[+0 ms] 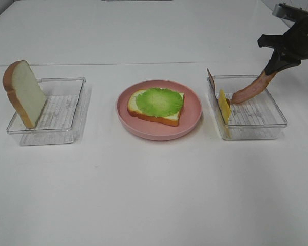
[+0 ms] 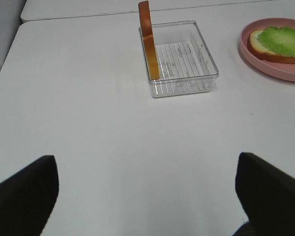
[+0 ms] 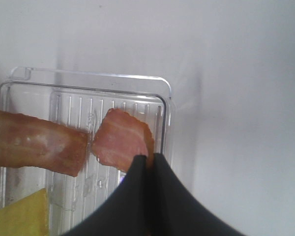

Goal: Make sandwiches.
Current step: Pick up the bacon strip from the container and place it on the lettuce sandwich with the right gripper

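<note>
A bread slice (image 1: pixel 171 117) topped with green lettuce (image 1: pixel 159 101) lies on the pink plate (image 1: pixel 159 132) in the middle. A second bread slice (image 1: pixel 28 92) stands upright in the left clear tray (image 1: pixel 66 110). My right gripper (image 1: pixel 273 69) is shut on a bacon strip (image 1: pixel 251 88) that hangs slanted over the right clear tray (image 1: pixel 262 115). The right wrist view shows the gripper (image 3: pixel 150 160) pinching the strip (image 3: pixel 120 140). My left gripper (image 2: pixel 145 160) is open and empty, well short of the upright slice (image 2: pixel 148 44).
In the right tray a yellow cheese square (image 1: pixel 224 106) leans on the left wall beside a second bacon strip (image 1: pixel 210 79). Both also show in the right wrist view: cheese (image 3: pixel 22 214), strip (image 3: pixel 37 142). The plate (image 2: pixel 270 66) lies right of the left tray (image 2: pixel 187 59).
</note>
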Tool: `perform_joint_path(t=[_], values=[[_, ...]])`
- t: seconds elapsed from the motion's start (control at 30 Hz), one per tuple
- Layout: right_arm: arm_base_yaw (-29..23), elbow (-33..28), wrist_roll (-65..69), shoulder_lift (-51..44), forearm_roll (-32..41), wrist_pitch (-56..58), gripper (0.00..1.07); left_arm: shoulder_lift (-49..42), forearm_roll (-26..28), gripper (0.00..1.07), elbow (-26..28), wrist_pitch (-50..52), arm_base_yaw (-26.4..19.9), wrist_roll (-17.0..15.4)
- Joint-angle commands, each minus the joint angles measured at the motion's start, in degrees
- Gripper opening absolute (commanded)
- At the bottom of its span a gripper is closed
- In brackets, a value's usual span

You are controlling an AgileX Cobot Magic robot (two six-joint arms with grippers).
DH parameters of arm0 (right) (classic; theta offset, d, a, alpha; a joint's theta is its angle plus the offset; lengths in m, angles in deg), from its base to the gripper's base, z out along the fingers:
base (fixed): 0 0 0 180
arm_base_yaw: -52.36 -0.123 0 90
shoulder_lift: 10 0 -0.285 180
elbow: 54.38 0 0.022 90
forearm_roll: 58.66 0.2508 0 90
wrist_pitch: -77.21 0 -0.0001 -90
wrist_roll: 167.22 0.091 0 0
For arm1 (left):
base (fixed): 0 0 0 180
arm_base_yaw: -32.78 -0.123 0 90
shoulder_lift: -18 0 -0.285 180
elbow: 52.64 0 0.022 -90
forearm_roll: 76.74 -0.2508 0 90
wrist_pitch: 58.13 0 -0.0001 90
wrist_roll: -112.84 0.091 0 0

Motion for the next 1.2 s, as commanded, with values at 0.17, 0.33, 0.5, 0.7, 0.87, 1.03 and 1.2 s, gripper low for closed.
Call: perform_joint_path(t=[0.17, 0.33, 0.5, 0.7, 0.87, 1.03, 1.2], values=[[0.2, 0.3, -0.5, -6.9, 1.3, 1.9, 0.00, -0.7, 0.5, 0.89, -0.1, 0.3, -0.1, 0.1], [0.2, 0.3, -0.5, -11.5, 1.4, 2.3, 0.00, -0.7, 0.5, 0.89, -0.1, 0.3, -0.1, 0.1], [-0.5, 0.3, -0.2, -15.5, 1.7, 2.8, 0.00, -0.7, 0.5, 0.89, -0.1, 0.3, -0.1, 0.1], [-3.7, 0.3, 0.1, -19.4, 1.6, 3.6, 0.00, -0.7, 0.5, 0.89, -0.1, 0.3, -0.1, 0.1], [-8.9, 0.3, 0.1, -20.3, 1.5, 4.4, 0.00, -0.7, 0.5, 0.89, -0.1, 0.3, -0.1, 0.1], [-16.4, 0.3, 1.0, -20.4, -1.7, 4.4, 0.00, -0.7, 0.5, 0.89, -0.1, 0.3, -0.1, 0.1], [-22.3, 0.3, 2.1, -20.4, -3.6, 3.6, 0.00, -0.7, 0.5, 0.89, -0.1, 0.3, -0.1, 0.1]])
